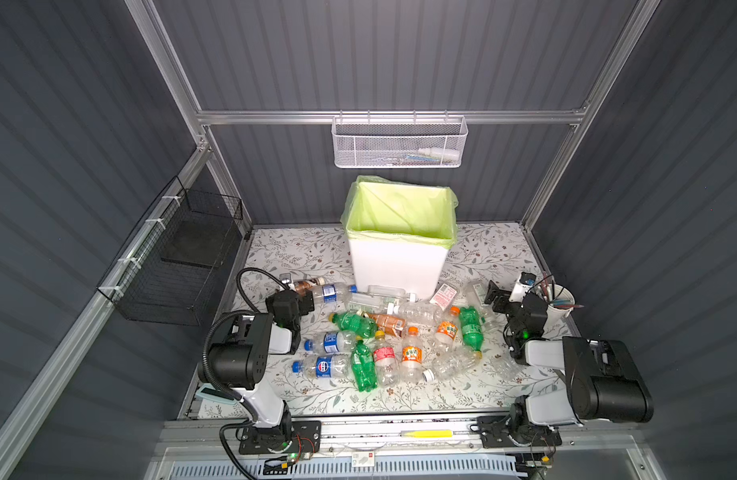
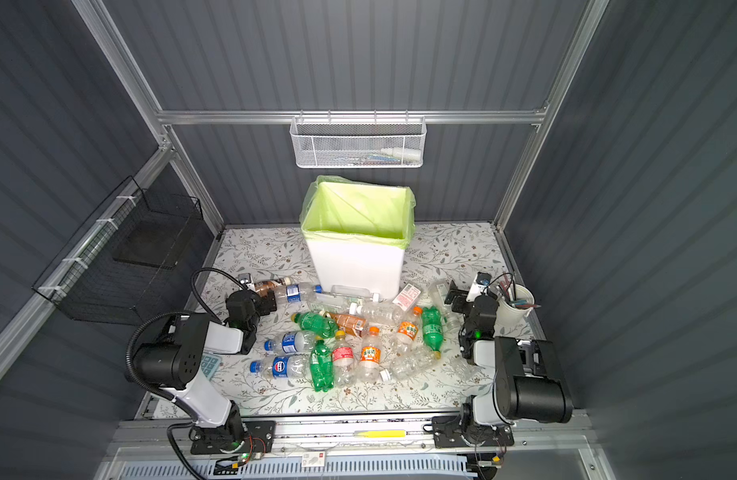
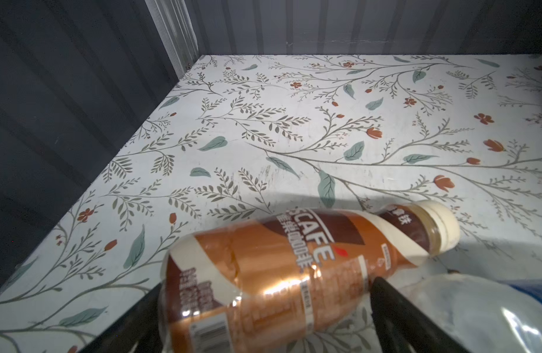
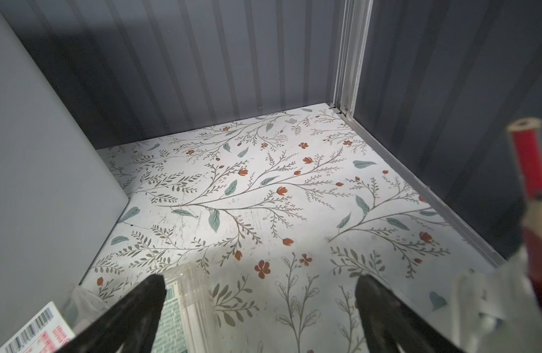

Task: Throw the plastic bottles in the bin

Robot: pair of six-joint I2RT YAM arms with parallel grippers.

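On the floral table (image 1: 296, 249), in front of the bin (image 1: 400, 266), we enter the stock as follows. Plastic bottles (image 1: 411, 353): roughly twenty, all lying loose on the table in a heap between the two arms, clear and green, with blue, orange, red and brown labels. None shows inside the bin's lime-green liner as far as both top views look in. Bin: upright at the back centre of the table, mouth open, its rim well above every bottle. Left jaws: spread wide, set either side of the brown coffee bottle (image 3: 294, 269), which lies on its side at the left edge of the heap; whether they touch it we cannot tell. Right jaws: spread wide and empty over bare table, a clear bottle with a teal label (image 4: 184, 305) just beside one finger and the white cup of pens (image 1: 560, 305) near on the outer side. Step in hand, by our reckoning: the first pick, at the point of grasp, with the whole lot yet to clear. Next move calls for: closing the left jaws on the coffee bottle's body, firmly since the sleeve looks smooth, then lifting clear of the bin's rim before letting go over the liner. The right arm, we judge, should shift to straddle the clear bottle and keep off the cup.
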